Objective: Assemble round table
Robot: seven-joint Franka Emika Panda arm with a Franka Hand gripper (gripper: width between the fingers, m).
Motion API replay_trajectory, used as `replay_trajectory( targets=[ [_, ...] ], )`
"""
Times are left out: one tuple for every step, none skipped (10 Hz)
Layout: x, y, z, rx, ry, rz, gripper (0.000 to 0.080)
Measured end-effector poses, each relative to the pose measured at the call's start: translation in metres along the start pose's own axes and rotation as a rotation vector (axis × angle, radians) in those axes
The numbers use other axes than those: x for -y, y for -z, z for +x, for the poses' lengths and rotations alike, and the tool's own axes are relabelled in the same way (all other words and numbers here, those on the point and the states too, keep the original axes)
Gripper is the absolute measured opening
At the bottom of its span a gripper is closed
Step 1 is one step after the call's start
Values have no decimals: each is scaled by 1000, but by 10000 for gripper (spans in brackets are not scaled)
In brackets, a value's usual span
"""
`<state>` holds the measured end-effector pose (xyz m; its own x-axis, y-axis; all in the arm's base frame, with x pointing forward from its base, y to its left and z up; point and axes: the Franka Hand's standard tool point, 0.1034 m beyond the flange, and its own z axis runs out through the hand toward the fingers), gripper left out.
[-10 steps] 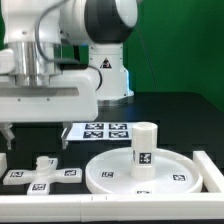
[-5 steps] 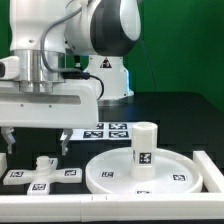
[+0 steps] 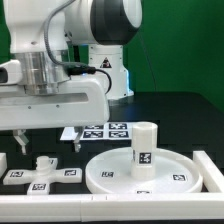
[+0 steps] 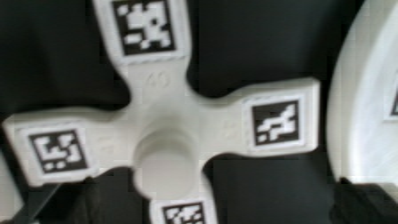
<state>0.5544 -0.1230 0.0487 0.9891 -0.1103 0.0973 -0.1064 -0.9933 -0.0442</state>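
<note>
The white cross-shaped foot [image 3: 42, 172] lies flat on the black table at the exterior view's left, and it fills the wrist view [image 4: 169, 125] with its raised hub in the middle. My gripper [image 3: 49, 142] hangs open and empty a little above the foot, one finger to each side of it. The large rimmed round disc [image 3: 150, 174] lies flat at the exterior view's right. The short thick cylinder leg [image 3: 145, 148] stands upright on the disc's middle. My fingertips do not show clearly in the wrist view.
The marker board [image 3: 101, 131] lies behind the foot and disc, partly hidden by my gripper. A low white wall [image 3: 110, 207] runs along the front edge and a white block [image 3: 206, 165] stands right of the disc. The disc's rim shows in the wrist view [image 4: 386, 100].
My gripper has moved toward the exterior view's right and slightly down, now over the cross-shaped foot. Its fingers stay open. The parts have not moved.
</note>
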Motion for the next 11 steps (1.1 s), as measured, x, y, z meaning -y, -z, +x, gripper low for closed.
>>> replay_trajectory(
  targets=[
    [0,-1,-1,3,0,0,649],
    [-3,1,-1,21,4,6,649],
    [-14,10,1,95,34,17,649],
    [-21,15,13,92,11,-1,649],
    [-17,13,11,180,-24,13,649],
    [-14,12,16,296,-65,18,649],
    [-5,9,25,373,-93,6,649],
    [5,6,25,441,-125,8,649],
    [6,6,20,512,-126,22,649],
    [5,5,17,573,-128,32,649],
    [5,6,9,682,-130,47,649]
  ],
)
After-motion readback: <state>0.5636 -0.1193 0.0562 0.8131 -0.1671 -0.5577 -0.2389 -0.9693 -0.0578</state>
